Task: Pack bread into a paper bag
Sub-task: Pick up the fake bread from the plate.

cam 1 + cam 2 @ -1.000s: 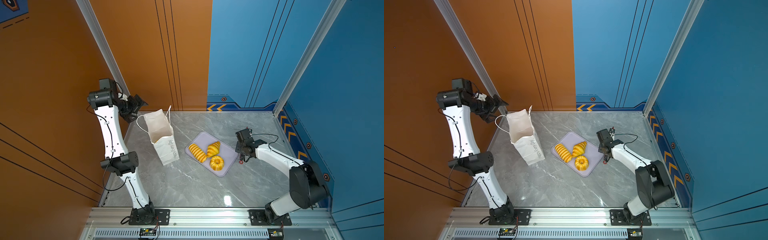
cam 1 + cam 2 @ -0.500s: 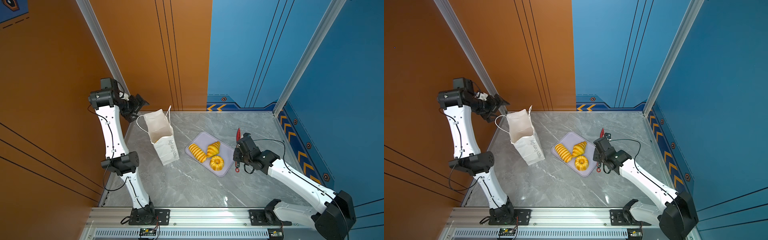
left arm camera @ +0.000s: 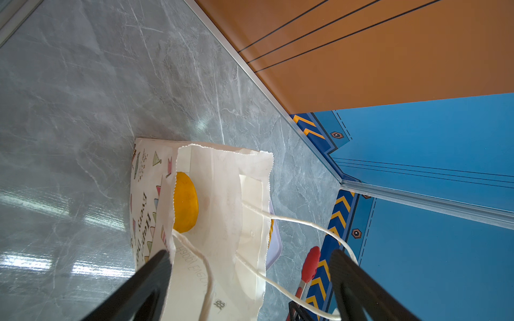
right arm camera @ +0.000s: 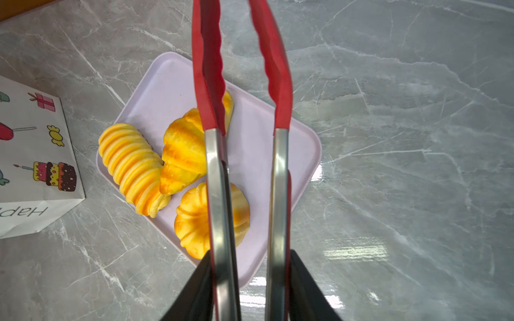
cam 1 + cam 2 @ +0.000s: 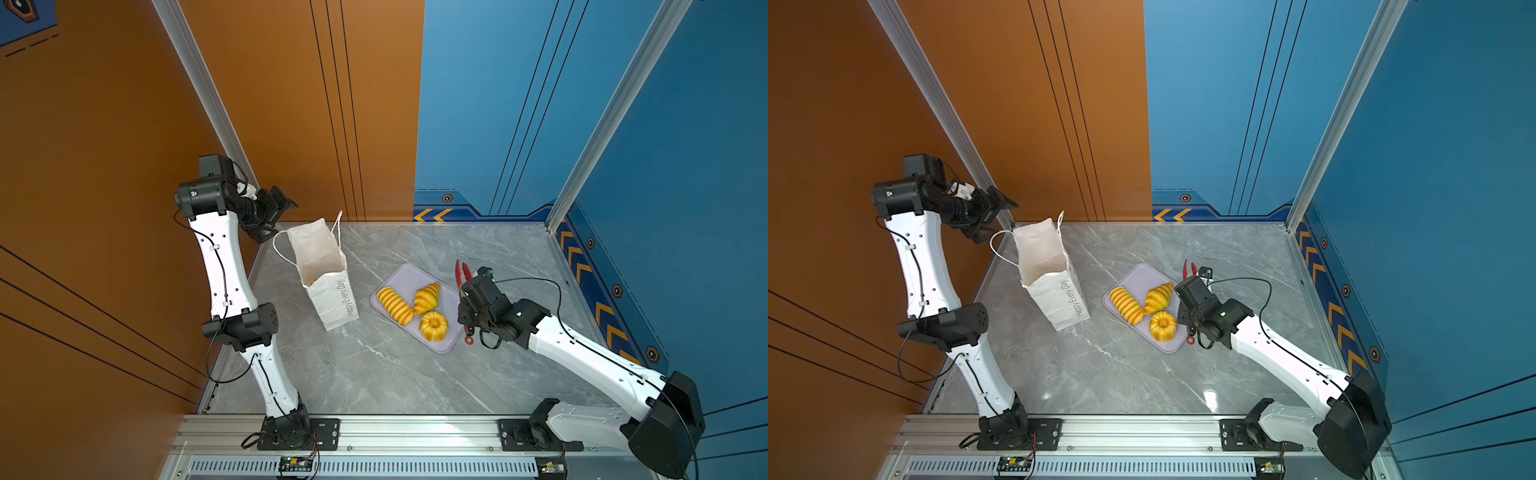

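Note:
A ridged loaf (image 5: 395, 305), a croissant (image 5: 426, 297) and a fluted ring cake (image 5: 433, 326) lie on the lilac tray (image 5: 409, 274). The white paper bag (image 5: 332, 299) stands upright to their left, mouth open, with a yellow bun (image 3: 185, 203) inside. My right gripper (image 4: 250, 264) holds the steel arms of red-tipped tongs (image 4: 278, 83). The tongs' tips stand apart above the tray's right side, one arm crossing the croissant (image 4: 180, 150) and ring cake (image 4: 194, 222). My left gripper (image 3: 250, 253) hangs open above the bag's far-left rim, by the cord handles.
The orange wall (image 5: 291, 124) stands close behind the left arm and the bag. The blue wall (image 5: 685, 249) runs along the right side past the right arm. Bare grey marble tabletop (image 5: 374, 382) lies in front of the tray and the bag.
The right arm has swung round and come in beside the tray, lifting the tongs, and their tips have parted. The left arm has hardly moved.

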`<state>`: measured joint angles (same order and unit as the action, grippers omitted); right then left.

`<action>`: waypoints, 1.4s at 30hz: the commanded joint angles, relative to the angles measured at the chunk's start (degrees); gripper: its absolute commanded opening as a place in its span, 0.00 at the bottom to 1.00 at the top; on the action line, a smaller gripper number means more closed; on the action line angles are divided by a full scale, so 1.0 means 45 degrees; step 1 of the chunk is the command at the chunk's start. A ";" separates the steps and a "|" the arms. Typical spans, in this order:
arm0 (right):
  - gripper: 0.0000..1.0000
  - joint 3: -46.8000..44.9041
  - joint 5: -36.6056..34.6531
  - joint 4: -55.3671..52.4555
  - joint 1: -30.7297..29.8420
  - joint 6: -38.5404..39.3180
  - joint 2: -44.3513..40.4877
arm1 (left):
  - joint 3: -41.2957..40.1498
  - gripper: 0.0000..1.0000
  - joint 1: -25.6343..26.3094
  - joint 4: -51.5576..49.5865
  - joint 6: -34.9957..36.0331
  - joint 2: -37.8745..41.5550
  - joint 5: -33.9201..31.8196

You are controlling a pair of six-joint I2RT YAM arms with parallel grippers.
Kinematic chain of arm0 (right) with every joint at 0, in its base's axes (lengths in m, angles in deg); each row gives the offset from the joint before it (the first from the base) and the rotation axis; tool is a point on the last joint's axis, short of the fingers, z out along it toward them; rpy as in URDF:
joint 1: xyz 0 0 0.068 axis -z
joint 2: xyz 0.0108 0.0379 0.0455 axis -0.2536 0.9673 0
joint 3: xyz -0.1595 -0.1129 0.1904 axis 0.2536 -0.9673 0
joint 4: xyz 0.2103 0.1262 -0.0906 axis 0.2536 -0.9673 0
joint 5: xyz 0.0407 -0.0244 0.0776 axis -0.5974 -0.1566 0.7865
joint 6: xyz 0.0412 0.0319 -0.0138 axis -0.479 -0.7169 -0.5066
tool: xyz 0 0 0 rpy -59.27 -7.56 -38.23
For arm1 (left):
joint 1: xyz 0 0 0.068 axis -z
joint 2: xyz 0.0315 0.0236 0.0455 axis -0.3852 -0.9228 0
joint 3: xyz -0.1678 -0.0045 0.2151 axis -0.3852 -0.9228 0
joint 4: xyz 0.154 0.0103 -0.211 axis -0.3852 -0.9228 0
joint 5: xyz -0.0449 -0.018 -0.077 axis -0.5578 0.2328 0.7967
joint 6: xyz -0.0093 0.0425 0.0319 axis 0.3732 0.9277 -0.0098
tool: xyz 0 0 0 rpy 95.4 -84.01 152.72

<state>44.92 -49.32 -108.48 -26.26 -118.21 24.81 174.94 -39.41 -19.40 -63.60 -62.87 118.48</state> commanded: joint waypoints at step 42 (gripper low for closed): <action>0.59 0.3208 0.1852 -0.1617 -0.0304 -0.0341 0.3805 | 0.0397 0.91 -0.0183 -0.2072 0.0163 -0.0253 0.0891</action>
<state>58.38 -39.58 -113.93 -27.64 -118.62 41.12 175.14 -39.63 -19.42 -63.58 -62.95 120.84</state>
